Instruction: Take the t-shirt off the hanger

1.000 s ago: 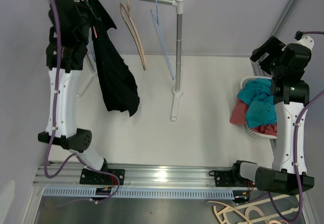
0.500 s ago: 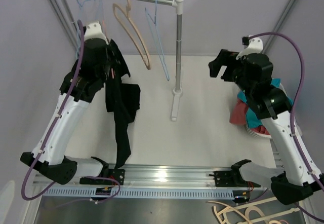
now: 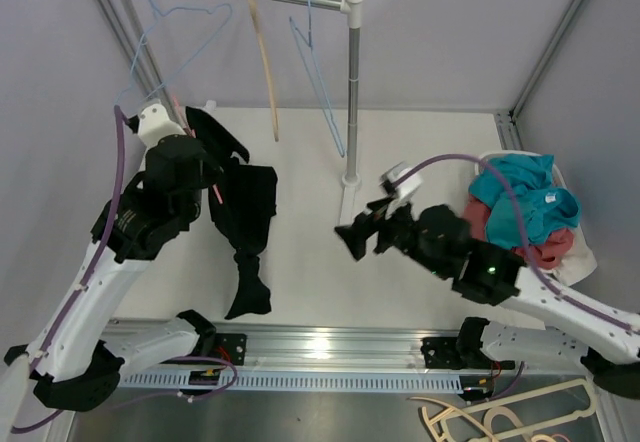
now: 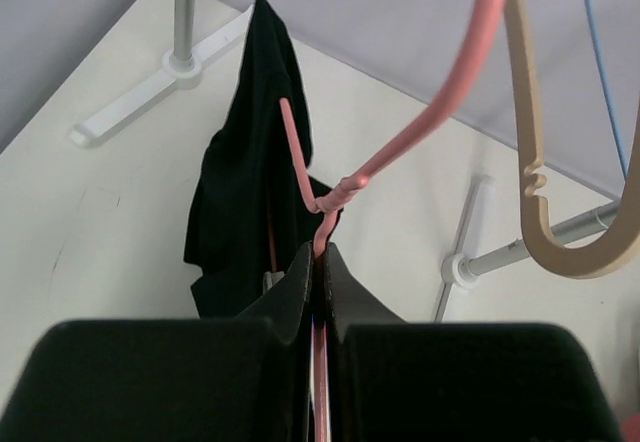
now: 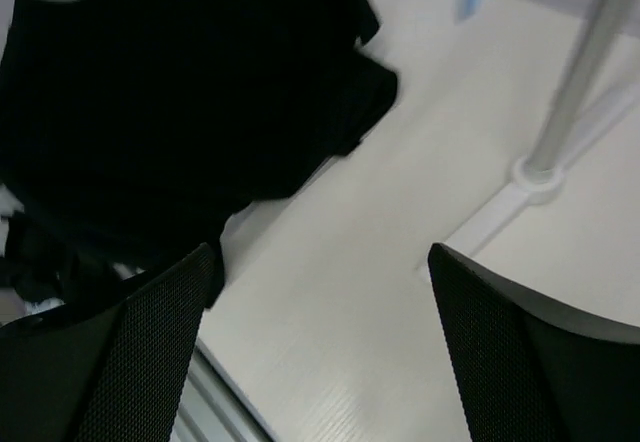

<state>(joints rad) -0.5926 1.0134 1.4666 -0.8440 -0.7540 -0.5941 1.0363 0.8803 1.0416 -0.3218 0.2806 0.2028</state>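
The left pincer [image 4: 318, 262] was recorded as closed tight on the wire neck of the pink hanger [image 4: 488, 7]. The black t-shirt [image 3: 248, 197] was seen draped on that hanger beside the pincer, its lower end trailing down toward the table [image 3: 310, 272] near the front edge. The right pincer [image 5: 320, 257] was noted high over the table, fingers spread wide with nothing between them, near the shirt but apart from it.
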